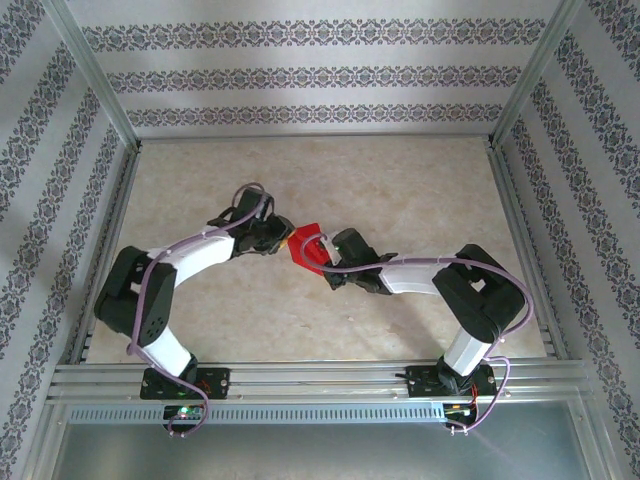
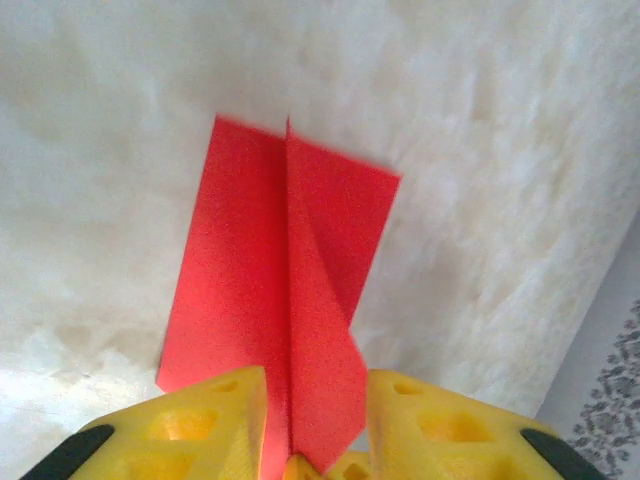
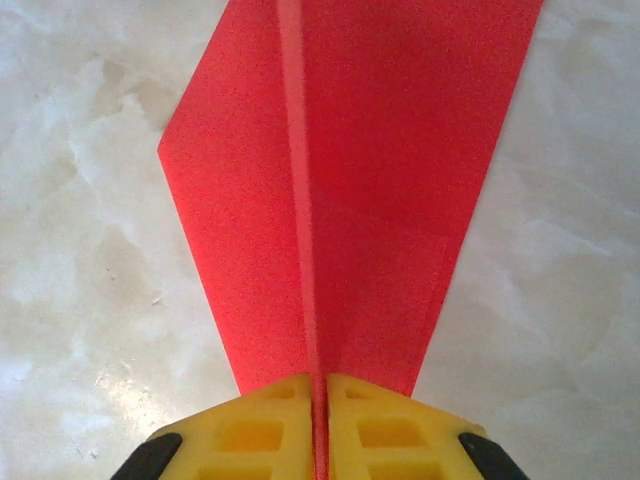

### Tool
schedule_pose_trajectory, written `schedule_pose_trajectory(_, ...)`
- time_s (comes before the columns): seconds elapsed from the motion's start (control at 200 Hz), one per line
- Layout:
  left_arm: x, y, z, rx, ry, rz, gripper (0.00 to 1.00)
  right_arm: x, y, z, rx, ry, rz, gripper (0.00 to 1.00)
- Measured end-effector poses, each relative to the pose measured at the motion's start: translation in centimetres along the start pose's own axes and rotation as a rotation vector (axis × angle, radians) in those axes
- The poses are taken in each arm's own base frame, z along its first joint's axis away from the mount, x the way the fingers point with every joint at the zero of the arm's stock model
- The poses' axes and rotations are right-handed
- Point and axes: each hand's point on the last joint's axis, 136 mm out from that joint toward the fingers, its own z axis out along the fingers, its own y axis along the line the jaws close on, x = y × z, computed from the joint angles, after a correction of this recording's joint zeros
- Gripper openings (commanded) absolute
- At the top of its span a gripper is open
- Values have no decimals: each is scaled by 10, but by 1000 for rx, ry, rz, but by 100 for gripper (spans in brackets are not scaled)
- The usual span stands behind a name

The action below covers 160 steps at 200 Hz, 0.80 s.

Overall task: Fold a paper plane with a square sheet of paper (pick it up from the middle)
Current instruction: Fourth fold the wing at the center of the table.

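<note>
The red sheet is folded into a pointed paper plane (image 1: 305,247) and sits mid-table between both arms. My right gripper (image 1: 330,262) comes at it from the right. In the right wrist view my right gripper (image 3: 320,425) is slightly open around the plane's (image 3: 390,170) upright central fold, with the wings spread flat on either side. My left gripper (image 1: 284,238) is at the plane's left end. In the left wrist view my left gripper (image 2: 318,425) is open. The plane's (image 2: 250,270) raised fold stands between the yellow fingers (image 2: 205,425), close to the left one, with a gap on the right.
The marbled beige tabletop (image 1: 400,190) is ringed by aluminium frame rails (image 1: 320,375) at the front and sides. Patterned walls (image 1: 300,75) close off the back and both sides. Purple cables loop over both arms.
</note>
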Motion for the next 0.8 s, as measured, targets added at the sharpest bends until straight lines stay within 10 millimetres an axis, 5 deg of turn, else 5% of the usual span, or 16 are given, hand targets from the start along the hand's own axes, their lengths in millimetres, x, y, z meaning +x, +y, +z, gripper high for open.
schedule_pose_trajectory(0.195,-3,-3,-21,62,-38,32,35,0,2,-2,-101,9,107,11)
schedule_pose_trajectory(0.41,29,27,3,57,60,51,35,-2,5,-5,-197,13,194,11)
schedule_pose_trajectory(0.799,61,15,39,155,165,96,28,6,4,-1,-285,51,302,11)
